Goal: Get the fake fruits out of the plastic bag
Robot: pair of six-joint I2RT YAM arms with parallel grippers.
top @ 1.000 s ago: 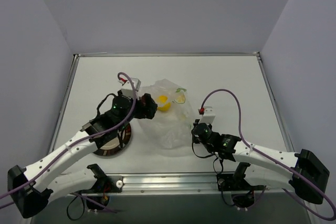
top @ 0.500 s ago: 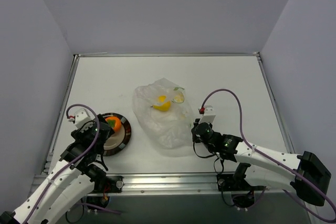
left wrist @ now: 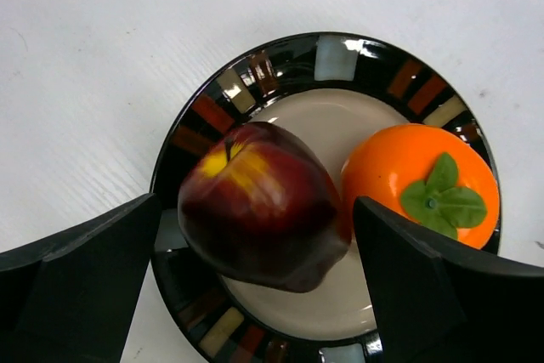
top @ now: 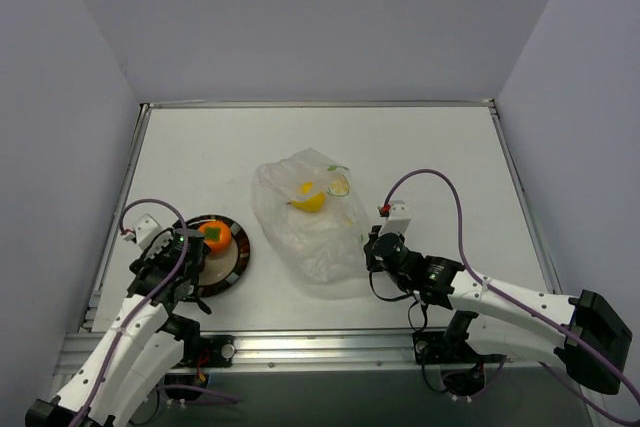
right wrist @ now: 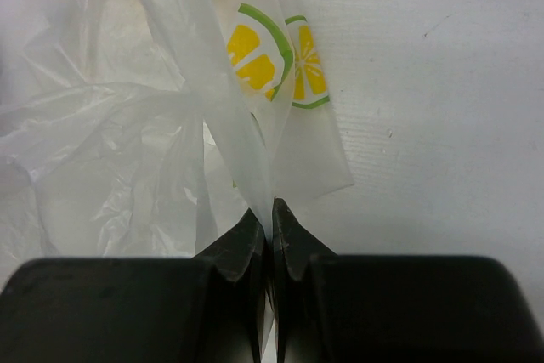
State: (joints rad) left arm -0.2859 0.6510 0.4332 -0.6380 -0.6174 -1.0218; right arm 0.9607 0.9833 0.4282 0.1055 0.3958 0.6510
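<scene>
White table under plate, plastic bag

Left arm: white links; black joints
Right arm: white links; black elbow block
Cables: purple; one loop per wrist
Left claw; right claw: matte black wedge fingers

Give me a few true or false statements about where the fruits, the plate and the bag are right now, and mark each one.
1. The yellow fruit is inside the plastic bag. True.
2. The orange fruit is also inside the plastic bag. False: it sits on the plate.
3. The right jaws are shut on the plastic bag. True.
4. The left jaws hold the dark red fruit. False: they are open, and it rests on the plate.
</scene>
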